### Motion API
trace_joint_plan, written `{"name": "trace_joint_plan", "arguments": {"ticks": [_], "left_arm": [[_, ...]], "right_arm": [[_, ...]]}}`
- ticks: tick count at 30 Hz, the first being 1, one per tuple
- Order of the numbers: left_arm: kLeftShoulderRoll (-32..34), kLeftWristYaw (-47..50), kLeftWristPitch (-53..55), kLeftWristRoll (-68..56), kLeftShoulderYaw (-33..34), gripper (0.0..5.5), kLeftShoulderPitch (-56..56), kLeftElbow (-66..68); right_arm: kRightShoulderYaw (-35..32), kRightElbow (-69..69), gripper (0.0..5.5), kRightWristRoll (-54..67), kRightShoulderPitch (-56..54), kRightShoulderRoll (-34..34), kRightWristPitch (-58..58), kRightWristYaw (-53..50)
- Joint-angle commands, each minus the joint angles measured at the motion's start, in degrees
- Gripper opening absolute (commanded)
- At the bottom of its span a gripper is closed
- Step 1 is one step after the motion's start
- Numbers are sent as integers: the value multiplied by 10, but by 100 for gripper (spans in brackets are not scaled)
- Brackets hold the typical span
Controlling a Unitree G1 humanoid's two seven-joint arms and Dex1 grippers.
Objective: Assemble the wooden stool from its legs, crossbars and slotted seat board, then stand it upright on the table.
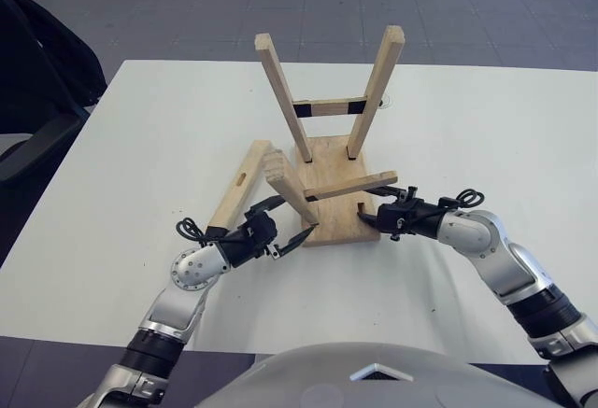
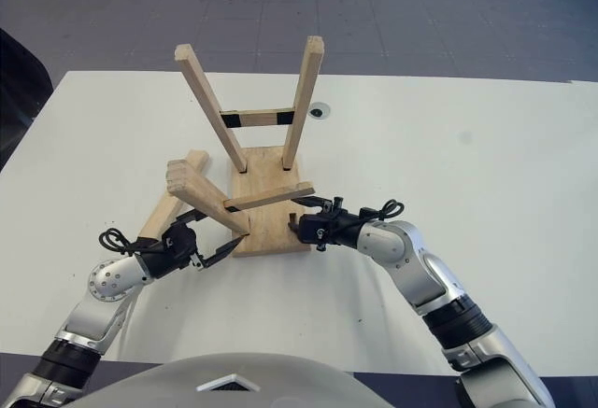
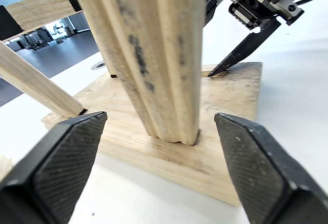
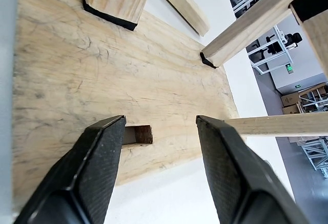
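Left gripper (image 1: 291, 217) fingers (image 3: 66, 157) spread either side of the tilted leg (image 1: 290, 184), at its foot, not touching. Right gripper (image 4: 159, 126) fingers (image 4: 97, 157) spread over the empty slot (image 4: 137, 134). Seat board (image 1: 336, 217) lies flat on the surface (image 1: 168, 128), two far legs (image 1: 283, 95) standing in it. Loose leg (image 1: 238, 189) lies just left of it.

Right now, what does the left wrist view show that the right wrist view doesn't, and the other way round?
Only left wrist: the left hand's open fingers flanking a pale wooden leg where it meets the flat light wooden seat board, and the right hand's black body beyond. Only right wrist: an empty rectangular slot plainly open between the right hand's fingers. Both: that seat board with legs seated in it.
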Motion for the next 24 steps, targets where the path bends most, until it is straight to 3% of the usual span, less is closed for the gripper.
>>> {"name": "trace_joint_plan", "arguments": {"ticks": [1, 6, 13, 19, 24], "left_arm": [[35, -40, 39, -27, 21, 401, 41, -35], [40, -21, 70, 51, 10, 401, 34, -17], [-17, 75, 110, 118, 28, 401, -11, 28], [-51, 144, 116, 123, 75, 401, -90, 89], [-26, 108, 129, 73, 114, 401, -16, -16]], "right_arm": [[-15, -8, 257, 14, 36, -14, 52, 33], [-60, -50, 257, 56, 54, -1, 102, 27], [-159, -14, 257, 90, 66, 20, 158, -40], [-150, 33, 257, 75, 57, 50, 198, -71], [-150, 3, 257, 78, 58, 63, 224, -72]]}}
